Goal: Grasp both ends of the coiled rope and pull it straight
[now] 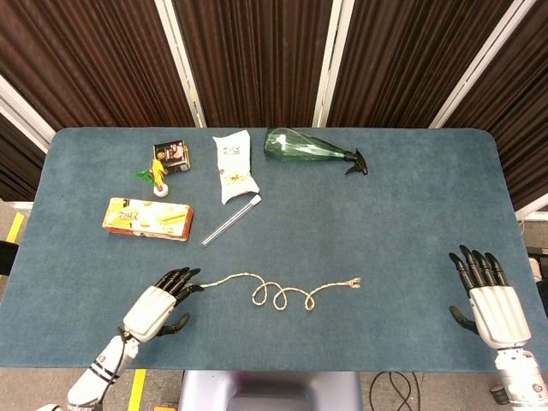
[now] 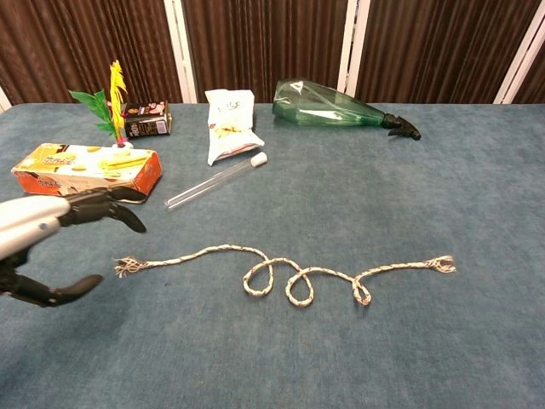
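Note:
A thin tan rope (image 1: 272,291) (image 2: 285,271) lies on the blue table with a few loops in its middle. Its frayed left end (image 2: 128,267) and frayed right end (image 1: 354,282) (image 2: 442,264) both rest flat on the cloth. My left hand (image 1: 158,306) (image 2: 47,243) hovers open just left of the rope's left end, fingers apart, thumb below, holding nothing. At the table's near right edge, far from the rope's right end, my right hand (image 1: 487,294) stays open; the chest view does not show it.
A clear tube (image 1: 231,220), an orange box (image 1: 147,217), a white snack bag (image 1: 234,165), a green spray bottle (image 1: 312,149), a small dark box (image 1: 170,155) and a small feathered toy (image 1: 157,179) lie on the far half of the table (image 1: 402,223).

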`<state>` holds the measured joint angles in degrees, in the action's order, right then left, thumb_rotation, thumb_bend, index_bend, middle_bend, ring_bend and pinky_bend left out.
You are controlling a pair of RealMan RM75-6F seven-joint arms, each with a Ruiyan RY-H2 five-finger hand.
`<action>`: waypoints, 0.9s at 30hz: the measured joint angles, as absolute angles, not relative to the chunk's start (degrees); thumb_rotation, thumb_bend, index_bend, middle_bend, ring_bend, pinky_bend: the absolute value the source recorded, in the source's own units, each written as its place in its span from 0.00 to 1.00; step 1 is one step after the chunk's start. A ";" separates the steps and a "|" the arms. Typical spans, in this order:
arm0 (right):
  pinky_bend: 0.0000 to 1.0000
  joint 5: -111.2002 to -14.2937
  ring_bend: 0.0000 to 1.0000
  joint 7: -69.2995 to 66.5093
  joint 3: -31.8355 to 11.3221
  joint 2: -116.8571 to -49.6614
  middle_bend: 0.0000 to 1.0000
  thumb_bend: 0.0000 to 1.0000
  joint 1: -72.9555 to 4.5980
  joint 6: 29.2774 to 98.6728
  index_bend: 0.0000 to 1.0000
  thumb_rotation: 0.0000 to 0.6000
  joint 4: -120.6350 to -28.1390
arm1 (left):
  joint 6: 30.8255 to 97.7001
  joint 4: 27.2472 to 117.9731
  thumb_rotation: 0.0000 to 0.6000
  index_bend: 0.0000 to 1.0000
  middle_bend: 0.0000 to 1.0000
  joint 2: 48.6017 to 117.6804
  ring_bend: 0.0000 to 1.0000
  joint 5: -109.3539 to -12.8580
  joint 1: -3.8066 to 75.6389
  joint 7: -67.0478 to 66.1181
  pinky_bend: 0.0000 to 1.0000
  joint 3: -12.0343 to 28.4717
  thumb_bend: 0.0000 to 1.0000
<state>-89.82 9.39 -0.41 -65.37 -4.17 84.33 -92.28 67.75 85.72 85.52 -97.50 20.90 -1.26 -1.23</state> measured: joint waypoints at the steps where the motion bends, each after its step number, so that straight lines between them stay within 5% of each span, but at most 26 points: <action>1: 0.00 -89.89 0.00 9.44 -0.34 -65.37 0.00 0.31 -4.17 84.27 0.00 1.00 -92.31 | 67.44 85.79 1.00 0.31 0.05 86.26 0.00 -97.08 21.06 -2.54 0.13 -1.04 0.43; 13: 0.00 -90.05 0.00 9.04 -0.25 -65.02 0.00 0.31 -4.09 84.28 0.00 1.00 -92.57 | 65.10 77.37 1.00 0.35 0.06 97.79 0.00 -88.21 23.42 -12.31 0.13 4.03 0.43; 27: 0.00 -90.30 0.00 8.60 -0.43 -64.76 0.00 0.31 -3.67 85.12 0.00 1.00 -92.31 | 64.62 72.53 1.00 0.42 0.09 100.76 0.00 -84.07 24.50 -20.10 0.13 4.36 0.42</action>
<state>-90.30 8.60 -0.43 -64.76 -3.67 85.12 -92.31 64.62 72.53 100.76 -84.07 24.50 -20.10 4.36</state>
